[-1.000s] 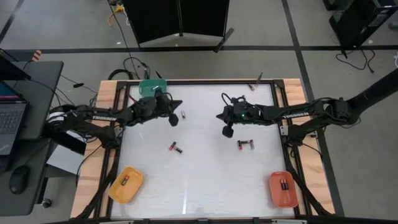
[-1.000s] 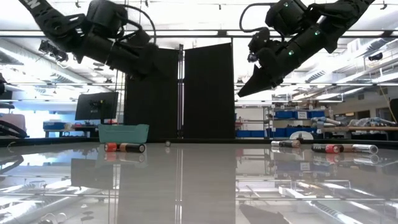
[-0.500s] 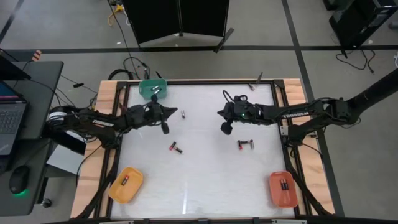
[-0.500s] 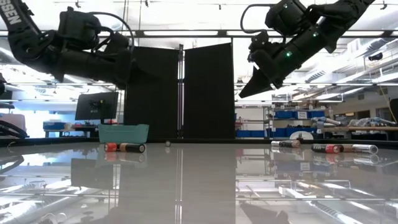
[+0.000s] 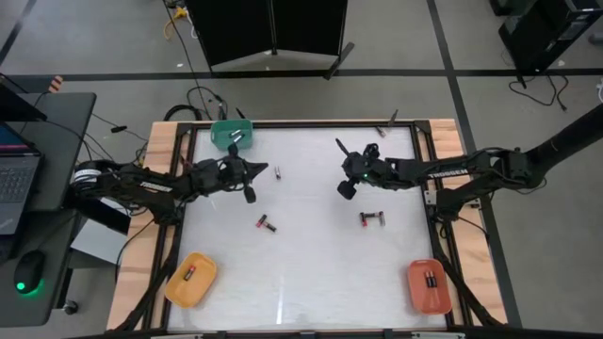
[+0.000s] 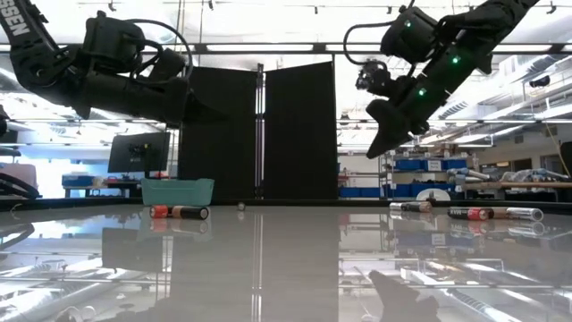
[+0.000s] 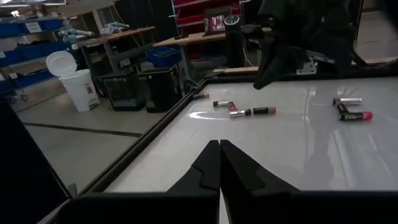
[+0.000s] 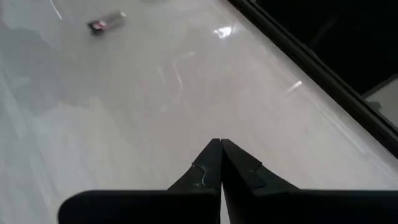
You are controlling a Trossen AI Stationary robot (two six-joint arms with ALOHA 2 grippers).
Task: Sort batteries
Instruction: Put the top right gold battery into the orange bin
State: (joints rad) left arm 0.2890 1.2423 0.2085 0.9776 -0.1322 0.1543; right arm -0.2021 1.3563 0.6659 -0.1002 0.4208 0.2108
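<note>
High view: the white table (image 5: 301, 273) carries both arms at about mid-height. The left gripper (image 5: 250, 194) hangs at about 10 o'clock from the table's centre, its fingers pressed together and holding nothing. The right gripper (image 5: 346, 190) sits at about 1 o'clock from centre, likewise closed and empty. Loose batteries lie between and around them: one small battery (image 5: 279, 172) just at 3 o'clock of the left gripper, a pair of batteries at 5 o'clock of it, and three batteries (image 5: 373, 218) at 5 o'clock of the right gripper. A green tray (image 5: 231, 133) stands at the table's 11 o'clock corner, a yellow tray (image 5: 191, 279) with one battery at 7 o'clock, an orange tray (image 5: 427, 285) with batteries at 5 o'clock.

Low view: both grippers hang above the glossy surface, clear of it. Batteries lie on the far part of the table at 9 o'clock (image 6: 179, 213) and at 3 o'clock (image 6: 483, 214); the green tray (image 6: 178, 190) stands behind the former.

Left wrist view: the closed fingertips (image 7: 219, 163) point across the table toward batteries (image 7: 250, 112) near the far edge and a pair at 3 o'clock.

Right wrist view: the shut fingertips (image 8: 219, 163) hover over bare table; one battery (image 8: 106, 22) lies at 11 o'clock.
</note>
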